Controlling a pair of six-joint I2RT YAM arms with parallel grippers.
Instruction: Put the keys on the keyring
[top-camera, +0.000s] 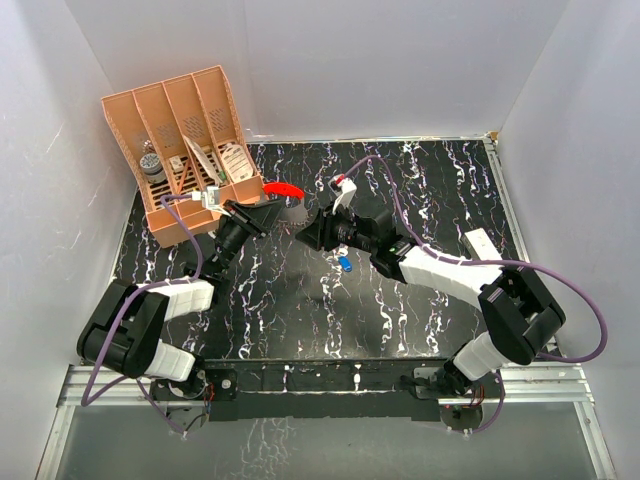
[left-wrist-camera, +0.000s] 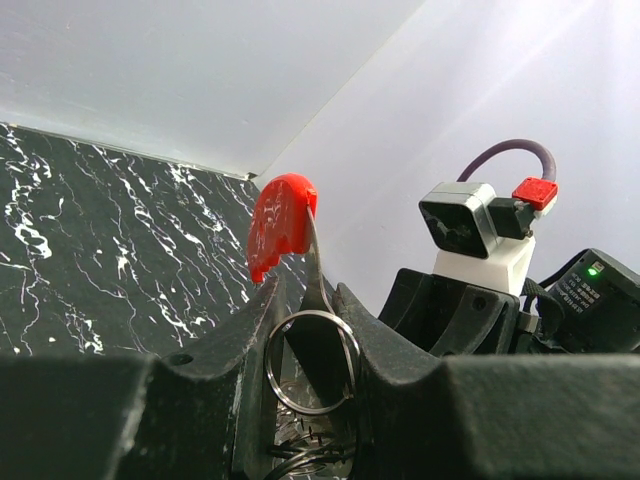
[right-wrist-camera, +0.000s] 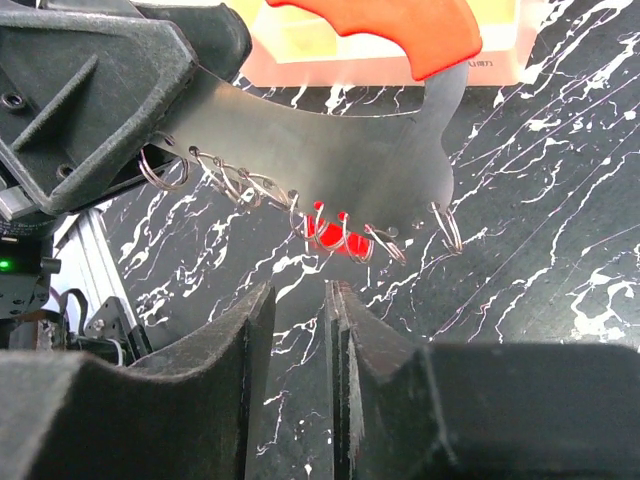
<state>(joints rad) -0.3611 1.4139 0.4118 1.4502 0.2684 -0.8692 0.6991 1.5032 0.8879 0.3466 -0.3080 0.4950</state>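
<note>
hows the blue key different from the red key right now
Colour: the blue key has a blue head, the red key a red one. Place: the blue key lies on the table near the right arm; the red key is up among the wire rings on the keyring, which the left pincer holds. Whether the red key is threaded cannot be told. Both are tiny beside a pincer.

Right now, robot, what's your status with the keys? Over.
Left gripper jaws shut on keyring. Right gripper jaws slightly apart, empty. Red key among the rings; blue key on table. Nothing blocking.
</note>
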